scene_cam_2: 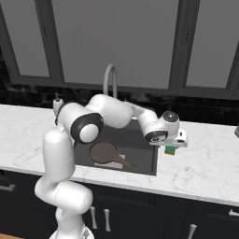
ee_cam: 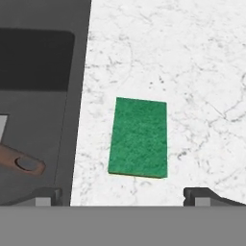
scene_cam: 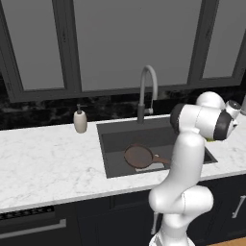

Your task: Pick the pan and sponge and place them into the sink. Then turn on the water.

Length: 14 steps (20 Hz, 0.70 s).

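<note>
Sponge (ee_cam: 138, 138) at frame centre: we are lowering wide-apart jaws squarely astride it, off the sink (ee_cam: 45, 57) rim.

White marble counter (scene_cam: 48, 163), beige soap dispenser (scene_cam: 80, 120) near backsplash, dark cabinets (scene_cam: 110, 216) below, grey windows (scene_cam: 134, 38)

Arm: white Franka Panda with dark joints, rising from its base, upper link upright, elbow bent sharply well above the shoulder. Forearm: reaches forward and to the robot's right, roughly level. Wrist: turned downward, hand pointing straight down. Gripper (ee_cam: 124, 196): two dark fingertips (ee_cam: 47, 196) spread wide apart, jaws standing fully parted, nothing between them, nothing touched. In the right base view, the gripper (scene_cam_2: 171, 148) hangs low, just beneath the wrist.
</note>
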Available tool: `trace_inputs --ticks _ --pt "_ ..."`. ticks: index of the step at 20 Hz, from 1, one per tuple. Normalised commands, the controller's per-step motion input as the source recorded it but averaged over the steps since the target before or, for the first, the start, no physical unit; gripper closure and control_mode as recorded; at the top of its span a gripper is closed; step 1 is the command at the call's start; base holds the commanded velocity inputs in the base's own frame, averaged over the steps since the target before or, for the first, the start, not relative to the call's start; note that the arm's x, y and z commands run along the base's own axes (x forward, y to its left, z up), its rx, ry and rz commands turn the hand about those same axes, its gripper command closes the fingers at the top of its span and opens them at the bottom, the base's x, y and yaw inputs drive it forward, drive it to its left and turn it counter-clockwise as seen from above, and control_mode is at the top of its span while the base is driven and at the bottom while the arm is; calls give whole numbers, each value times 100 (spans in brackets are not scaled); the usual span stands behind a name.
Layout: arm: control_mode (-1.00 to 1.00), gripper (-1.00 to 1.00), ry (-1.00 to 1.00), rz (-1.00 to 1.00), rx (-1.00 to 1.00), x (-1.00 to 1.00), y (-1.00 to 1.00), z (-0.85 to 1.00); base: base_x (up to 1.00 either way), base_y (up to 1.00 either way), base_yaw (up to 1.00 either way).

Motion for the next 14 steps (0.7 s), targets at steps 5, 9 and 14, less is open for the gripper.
trace_inputs --ticks 5,9,14 --pt "-100 -100 0 0 0 9 -2 -10 0 0 0" --pt "-100 -100 0 0 0 9 -7 -3 0 0 0" --pt "-100 -100 0 0 0 13 -6 -8 0 0 0"
